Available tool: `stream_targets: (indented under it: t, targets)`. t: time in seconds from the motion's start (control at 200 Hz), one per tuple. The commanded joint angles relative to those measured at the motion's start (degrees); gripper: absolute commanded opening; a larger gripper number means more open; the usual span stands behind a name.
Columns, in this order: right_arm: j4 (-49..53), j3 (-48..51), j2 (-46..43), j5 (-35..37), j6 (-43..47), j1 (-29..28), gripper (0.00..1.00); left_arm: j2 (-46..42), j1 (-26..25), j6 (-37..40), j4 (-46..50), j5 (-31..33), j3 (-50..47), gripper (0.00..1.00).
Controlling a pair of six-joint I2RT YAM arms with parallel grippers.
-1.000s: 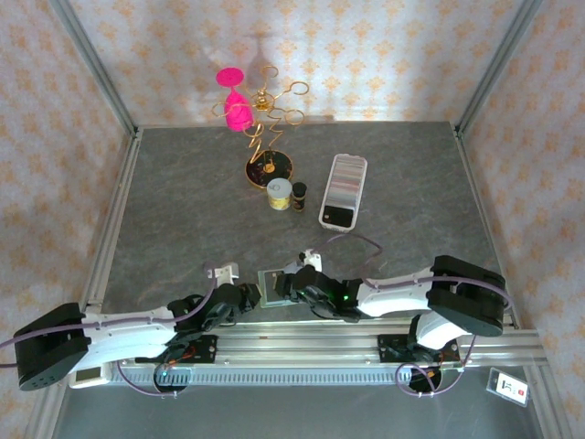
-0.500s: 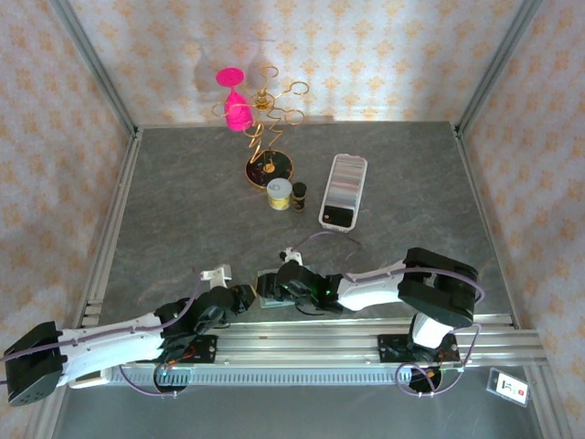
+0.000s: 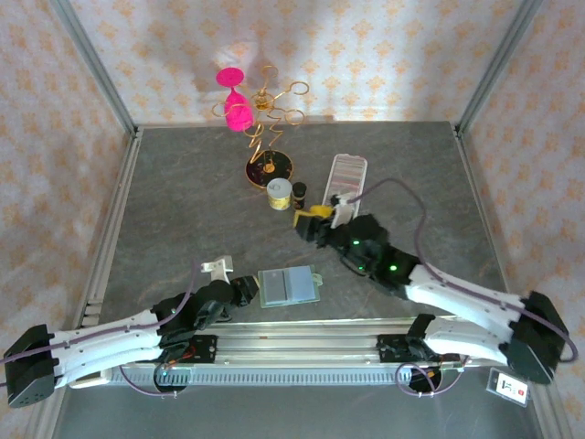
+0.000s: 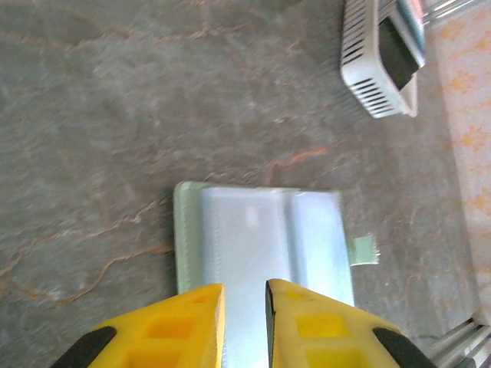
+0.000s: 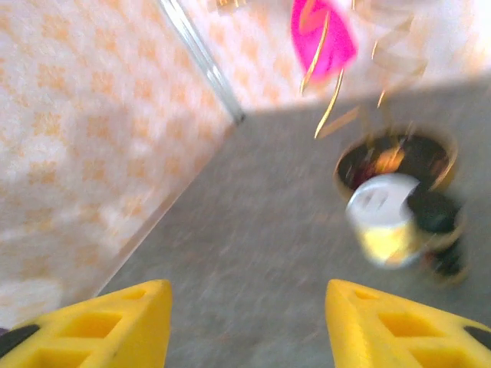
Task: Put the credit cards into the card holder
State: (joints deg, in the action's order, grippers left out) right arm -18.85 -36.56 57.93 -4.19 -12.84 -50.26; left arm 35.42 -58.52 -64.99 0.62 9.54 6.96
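Observation:
The card holder [image 3: 289, 285] lies open and flat near the front edge, its grey-blue pockets up. In the left wrist view the card holder [image 4: 261, 230] shows a sage-green rim and a snap tab on its right. My left gripper [image 3: 243, 291] is at its left edge. The yellow fingers [image 4: 192, 326] hang over the pockets, a narrow gap apart, with nothing between them. The credit cards [image 3: 347, 172] stand as a packed row of edges in a long white vented tray, whose near end is hidden by my right arm. My right gripper [image 3: 309, 219] is partly open and empty beside the tray, also blurred as the right gripper [image 5: 245, 310].
A gold wire stand on a black base [image 3: 267, 167] holds a pink glass [image 3: 238, 112] at the back. A white-lidded jar [image 3: 280, 193] and a small dark bottle [image 3: 299, 195] stand just beyond the right gripper. The white vented tray [image 4: 380, 61] sits past the wallet in the left wrist view.
My right arm has left the card holder and swung back and right to the near end of the card tray. The left gripper stays at the holder's left edge.

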Motion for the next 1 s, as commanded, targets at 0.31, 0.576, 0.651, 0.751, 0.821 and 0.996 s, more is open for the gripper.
stream_targets:
  t: [0.31, 0.576, 0.651, 0.751, 0.821, 0.996]
  targets:
    - [22.0, -10.6, 8.4, -17.8, 53.8, 23.9, 0.62, -0.2, -0.2, 4.6, 4.1, 1.2, 4.7, 0.29]
    - [23.6, -16.4, 26.6, -14.9, 75.1, 28.0, 0.64, -0.6, -0.2, 4.9, 5.8, -1.4, 4.5, 0.32]
    - [23.8, -18.2, 29.7, -14.3, 78.5, 28.1, 0.65, -0.9, -0.2, 4.9, 5.9, -1.7, 4.0, 0.32]
    - [24.6, -21.0, 33.1, -13.1, 80.6, 28.1, 0.66, -1.7, -0.2, 4.6, 6.3, -1.9, 3.5, 0.32]
    - [24.9, -22.2, 34.7, -12.0, 81.6, 28.0, 0.66, -2.4, -0.2, 4.3, 6.5, -1.8, 3.1, 0.33]
    - [26.8, -23.7, 37.9, -9.7, 83.5, 28.1, 0.68, -3.8, -0.2, 3.7, 6.8, -1.9, 2.0, 0.33]
